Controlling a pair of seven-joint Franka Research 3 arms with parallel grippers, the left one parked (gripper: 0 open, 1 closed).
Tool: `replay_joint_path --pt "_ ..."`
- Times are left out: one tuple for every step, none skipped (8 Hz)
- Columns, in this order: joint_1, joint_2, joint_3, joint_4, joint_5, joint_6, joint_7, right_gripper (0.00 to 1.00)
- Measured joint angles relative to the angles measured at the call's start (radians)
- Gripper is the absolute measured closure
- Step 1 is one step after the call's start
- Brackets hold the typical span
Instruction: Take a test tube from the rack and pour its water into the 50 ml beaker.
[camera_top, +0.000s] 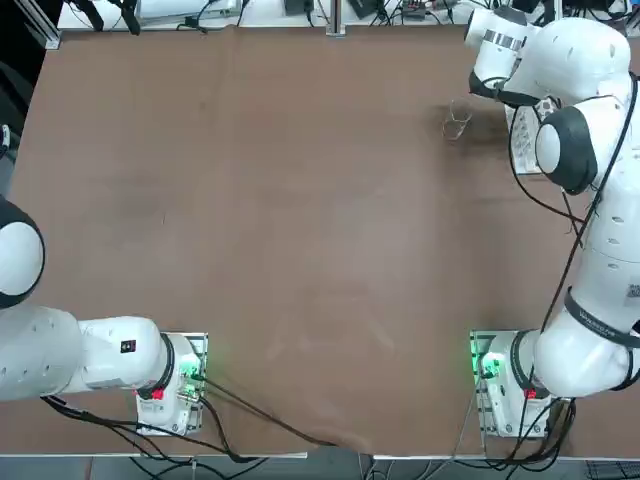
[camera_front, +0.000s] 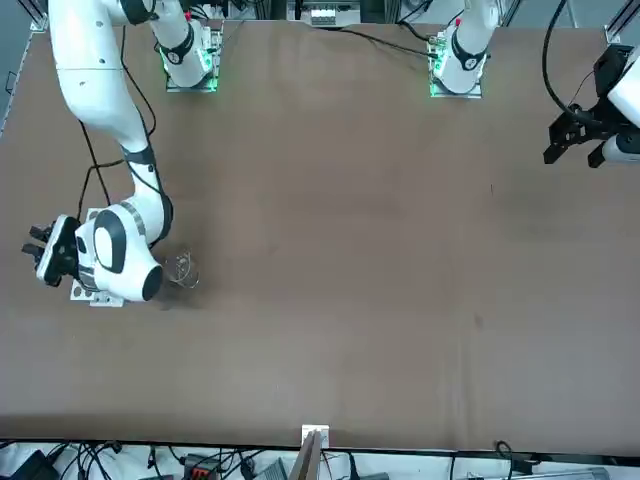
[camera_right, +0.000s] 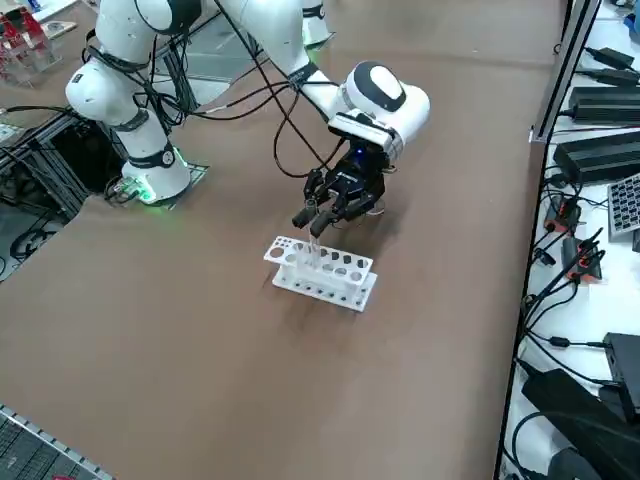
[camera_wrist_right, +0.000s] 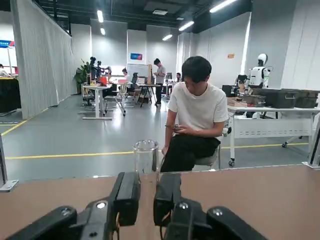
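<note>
One tube pinched above the rack

The test tube (camera_right: 313, 252) is pinched upright in the right gripper (camera_right: 310, 224) jaws over the rack (camera_right: 322, 272), near the surface's right edge, so the water stays in; the 50 ml beaker (camera_wrist_right: 145, 156) stands beside.

One white rack (camera_right: 322, 272) with two rows of holes, one small glass beaker (camera_wrist_right: 145, 156), one thin test tube (camera_right: 313, 254), and one seated person (camera_wrist_right: 194, 117).

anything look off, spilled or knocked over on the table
Nothing stands out. The rack sits flat on the table, the beaker stands upright beyond the right gripper, and no spill shows. The gripper hangs just above the rack, shut on the test tube.
</note>
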Motion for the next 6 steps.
replay_joint_path --pt "0.004 0.001 0.0 0.0 -0.008 0.0 0.001 0.79" --pt "0.008 0.003 0.001 0.0 -0.016 0.0 0.001 0.79" --pt "0.013 0.01 0.001 0.0 -0.02 0.0 0.004 0.79" --pt "0.018 0.017 0.001 0.0 -0.023 0.0 0.008 0.79" --pt "0.022 0.021 0.001 0.0 -0.024 0.0 0.011 0.79" --pt "0.025 0.022 0.001 0.0 -0.024 -0.001 0.014 0.79"
